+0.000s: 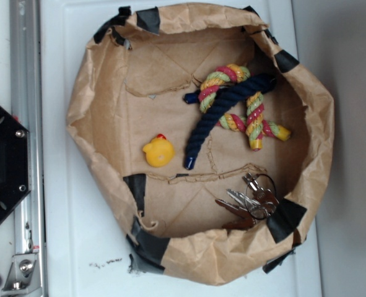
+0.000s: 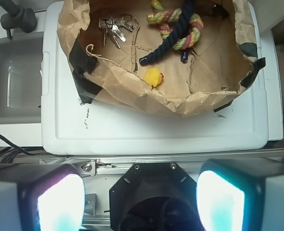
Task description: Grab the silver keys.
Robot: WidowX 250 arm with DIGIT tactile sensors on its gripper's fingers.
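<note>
Gripper (image 2: 139, 202) nearest wrist lens, fingers spread wide, empty, well short of paper bin (image 1: 96, 167). Silver keys (image 1: 251, 201) lie untouched in bin corner by black tape patch (image 1: 286, 218); rope toy (image 1: 241, 105) near, rubber duck (image 1: 158, 151) farther off. Nothing done yet: approach, descent, grasp remain.

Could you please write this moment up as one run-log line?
phase: before approach | gripper: open, outside paper bin | silver keys: in bin by taped wall, untouched | rubber duck, rope toy: apart from keys
</note>
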